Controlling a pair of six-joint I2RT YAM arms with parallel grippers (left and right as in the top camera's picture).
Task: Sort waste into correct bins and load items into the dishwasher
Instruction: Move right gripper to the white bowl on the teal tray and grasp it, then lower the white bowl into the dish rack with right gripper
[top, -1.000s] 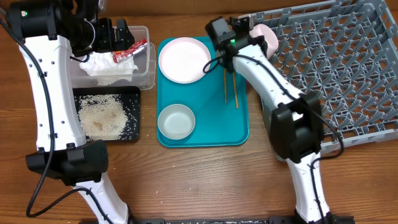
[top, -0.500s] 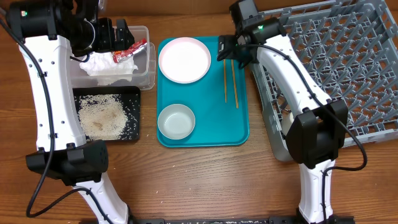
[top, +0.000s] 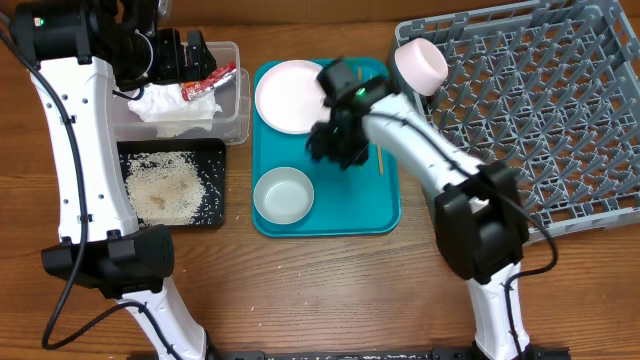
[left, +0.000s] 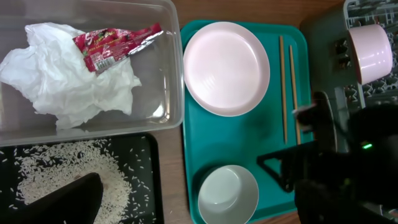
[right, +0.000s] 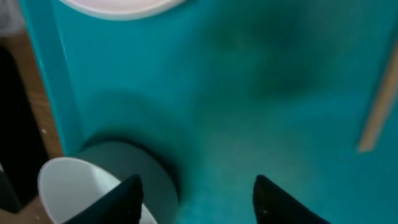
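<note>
My right gripper (top: 325, 145) is open and empty, low over the teal tray (top: 340, 215). In the right wrist view its fingers (right: 202, 202) straddle bare tray, the left one at the rim of a white bowl (right: 74, 186). That bowl (top: 283, 195) sits at the tray's front, the white plate (top: 295, 95) at its back, and the chopsticks (top: 379, 158) are partly under my arm. A pink bowl (top: 420, 62) lies tilted at the far-left corner of the grey rack (top: 530, 110). My left gripper (top: 185, 55) hovers open over the clear tub (top: 238, 105), which holds the napkin (top: 170, 105) and red wrapper (top: 208, 82).
The black tray (top: 215, 150) with rice grains (top: 165, 185) lies in front of the tub. The right arm crosses from the rack's left edge over the teal tray. Bare wooden table runs along the front.
The right gripper has let go of the pink bowl at the rack's corner. It swung left and down over the teal tray, toward the other bowl. The left arm has not moved.
</note>
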